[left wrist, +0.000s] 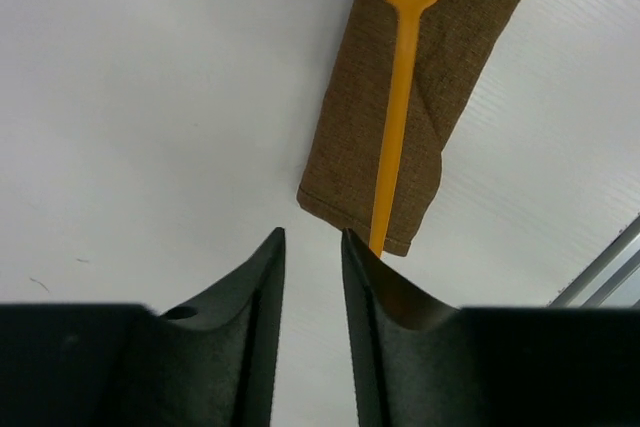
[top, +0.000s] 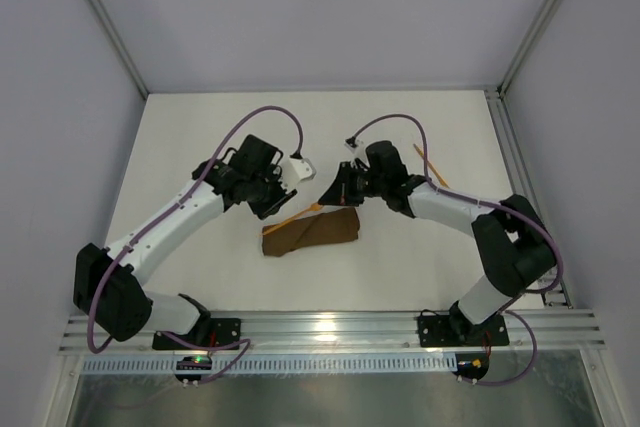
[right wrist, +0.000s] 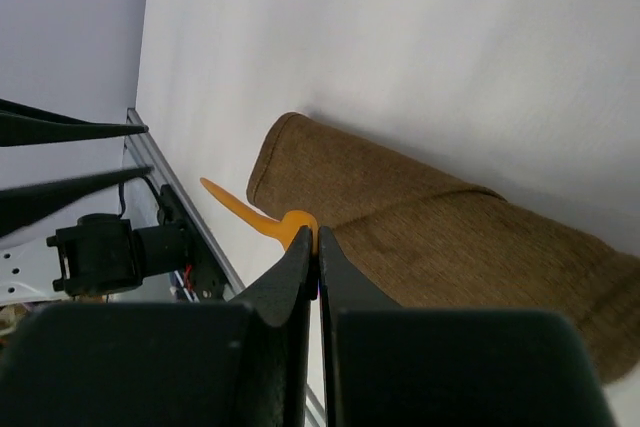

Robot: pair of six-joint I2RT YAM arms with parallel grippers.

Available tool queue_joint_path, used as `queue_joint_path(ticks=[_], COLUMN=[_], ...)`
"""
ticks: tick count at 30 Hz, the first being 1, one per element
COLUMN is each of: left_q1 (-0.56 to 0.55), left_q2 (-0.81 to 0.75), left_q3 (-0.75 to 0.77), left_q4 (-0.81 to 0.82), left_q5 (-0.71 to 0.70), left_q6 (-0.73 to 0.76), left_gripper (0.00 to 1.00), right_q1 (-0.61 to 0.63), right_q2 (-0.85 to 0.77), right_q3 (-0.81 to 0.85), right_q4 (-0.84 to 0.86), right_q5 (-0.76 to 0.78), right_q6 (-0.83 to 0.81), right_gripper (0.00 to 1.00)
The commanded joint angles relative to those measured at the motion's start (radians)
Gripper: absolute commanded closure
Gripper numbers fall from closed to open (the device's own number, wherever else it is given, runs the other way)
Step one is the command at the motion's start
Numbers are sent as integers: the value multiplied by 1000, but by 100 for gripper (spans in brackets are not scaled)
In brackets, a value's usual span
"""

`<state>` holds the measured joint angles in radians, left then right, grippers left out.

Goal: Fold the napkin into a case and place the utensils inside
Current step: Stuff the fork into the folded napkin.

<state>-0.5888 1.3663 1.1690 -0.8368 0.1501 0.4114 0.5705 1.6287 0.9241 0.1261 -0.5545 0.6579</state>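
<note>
The dark brown napkin lies folded as a narrow case (top: 315,232) mid-table; it also shows in the left wrist view (left wrist: 350,127) and the right wrist view (right wrist: 450,237). An orange fork (top: 298,215) is held above the case's far edge. My right gripper (top: 330,197) is shut on its head end (right wrist: 300,225), and the handle (right wrist: 235,205) sticks out towards the left arm. In the left wrist view the fork (left wrist: 398,97) runs over the case. My left gripper (left wrist: 312,237) is open with nothing between the jaws, and the handle end passes just outside its right finger (left wrist: 385,287). A second orange utensil (top: 432,165) lies behind the right arm.
White table (top: 200,117) with grey walls on three sides. An aluminium rail (top: 320,327) with both arm bases runs along the near edge. A metal frame strip (top: 510,147) borders the right side.
</note>
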Motion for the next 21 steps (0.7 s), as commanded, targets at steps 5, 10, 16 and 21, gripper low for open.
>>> queue_joint_path(ticks=[5,10,16,21], left_q1=[-6,-42,-80,-92], left_q2=[88,160,163,162], left_q3=[-23,-106,-183,-223], left_q4=[36,82,108,130], left_q5=[-30,-67,-64,-67], left_q6=[-62,-28,-11,-6], left_gripper=[90,87,86,86], right_q1=[-126,-129,-139,-146], right_q2=[-378,-497,-468,-414], right_q3=[-228,-346,-381,-403], right_q4=[-173,-195,-157,-90], right_q5=[232,352,347,324], right_q6=[-18,14,40,54], right_gripper=[97,97,97,97])
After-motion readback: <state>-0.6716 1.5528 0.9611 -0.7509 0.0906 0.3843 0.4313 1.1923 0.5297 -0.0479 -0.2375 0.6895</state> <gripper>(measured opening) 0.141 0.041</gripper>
